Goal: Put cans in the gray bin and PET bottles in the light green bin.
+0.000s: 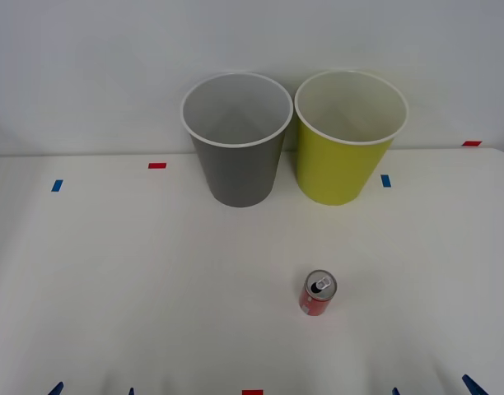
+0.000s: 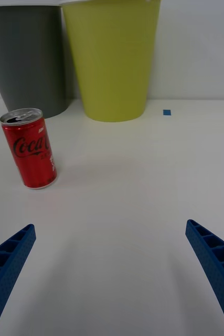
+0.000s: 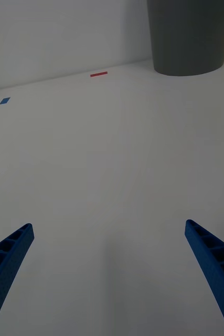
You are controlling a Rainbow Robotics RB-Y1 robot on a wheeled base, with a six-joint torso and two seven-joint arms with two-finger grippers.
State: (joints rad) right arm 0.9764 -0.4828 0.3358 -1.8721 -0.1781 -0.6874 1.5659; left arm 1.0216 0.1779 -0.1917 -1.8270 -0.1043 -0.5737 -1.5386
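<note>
Red can [image 1: 318, 294] upright on desk [image 1: 137, 280], before light green bin [image 1: 347, 144]; gray bin [image 1: 237, 140] alongside. Left fingers [image 3: 7, 262] and right fingers [image 2: 7, 265] spread wide, holding nothing.

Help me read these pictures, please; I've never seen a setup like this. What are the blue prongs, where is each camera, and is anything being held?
This is a two-armed robot facing a white table. One picture looks down from above the arms; the other two come from cameras on its wrists. The blue ribbed prongs are fingers: the right hand and the left hand are both spread open and hold nothing. At the near edge of the overhead picture, only their tips show. On the table stands a small red can, upright, its tab already opened. Behind it, side by side by the wall, stand the gray bin and the light green bin, which look empty. Small red and blue tape marks dot the table.
</note>
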